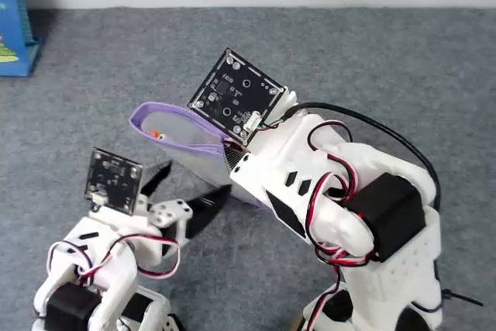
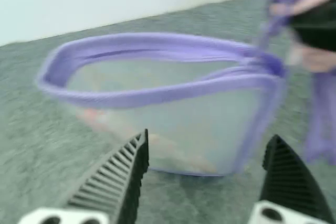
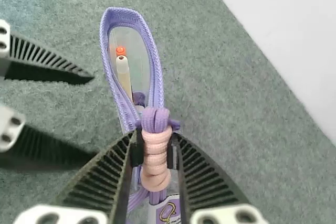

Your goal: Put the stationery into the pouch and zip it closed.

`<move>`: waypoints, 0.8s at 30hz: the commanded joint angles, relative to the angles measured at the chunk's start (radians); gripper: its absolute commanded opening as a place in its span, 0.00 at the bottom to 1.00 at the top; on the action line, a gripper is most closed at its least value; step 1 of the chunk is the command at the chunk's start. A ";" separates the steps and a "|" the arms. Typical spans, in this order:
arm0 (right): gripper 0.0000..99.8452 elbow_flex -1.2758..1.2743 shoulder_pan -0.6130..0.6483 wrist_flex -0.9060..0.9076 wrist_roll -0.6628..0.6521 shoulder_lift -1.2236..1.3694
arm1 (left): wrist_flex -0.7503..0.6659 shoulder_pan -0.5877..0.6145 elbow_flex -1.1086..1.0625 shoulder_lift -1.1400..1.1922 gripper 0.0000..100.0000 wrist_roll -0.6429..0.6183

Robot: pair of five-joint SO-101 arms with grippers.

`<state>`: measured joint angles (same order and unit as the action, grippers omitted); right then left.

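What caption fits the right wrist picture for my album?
Right jaws shut on the knotted pull cord of the open purple pouch, a pen inside.

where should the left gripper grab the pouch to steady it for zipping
Probably the purple rim at the end opposite the pull, coming in from the side with the left gripper. The pouch hangs in the air, mouth open, and the right gripper is shut on the pull, so holding the far end should brace it.
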<state>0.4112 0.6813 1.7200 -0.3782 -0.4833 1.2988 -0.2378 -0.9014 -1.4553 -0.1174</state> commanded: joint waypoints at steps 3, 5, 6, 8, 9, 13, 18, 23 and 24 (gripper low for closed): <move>0.01 0.063 0.007 -0.005 -0.005 -0.007 | -0.104 0.164 -0.053 -0.009 0.33 0.083; 0.01 0.078 0.008 -0.005 -0.005 -0.007 | -0.160 0.232 -0.077 -0.009 0.33 0.086; 0.01 0.087 0.008 -0.004 -0.006 -0.007 | -0.195 0.261 -0.088 -0.008 0.33 0.084; 0.01 0.106 0.036 0.005 -0.009 -0.001 | -0.267 0.304 -0.111 -0.008 0.33 0.084; 0.01 0.112 0.051 0.005 -0.009 0.001 | -0.299 0.318 -0.120 -0.006 0.33 0.083; 0.01 0.115 0.102 0.005 -0.008 0.004 | -0.388 0.330 -0.143 -0.003 0.33 0.081; 0.01 0.114 0.125 0.005 -0.005 0.005 | -0.456 0.328 -0.148 -0.002 0.30 0.049; 0.01 0.107 0.131 0.005 -0.003 0.018 | -0.381 0.336 -0.122 -0.012 0.30 0.054; 0.01 0.107 0.131 0.007 -0.002 0.027 | -0.328 0.336 -0.099 -0.020 0.30 0.055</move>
<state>0.4695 0.8086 1.7231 -0.3782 -0.4803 0.8922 0.0936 -1.0579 -1.4553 -0.0575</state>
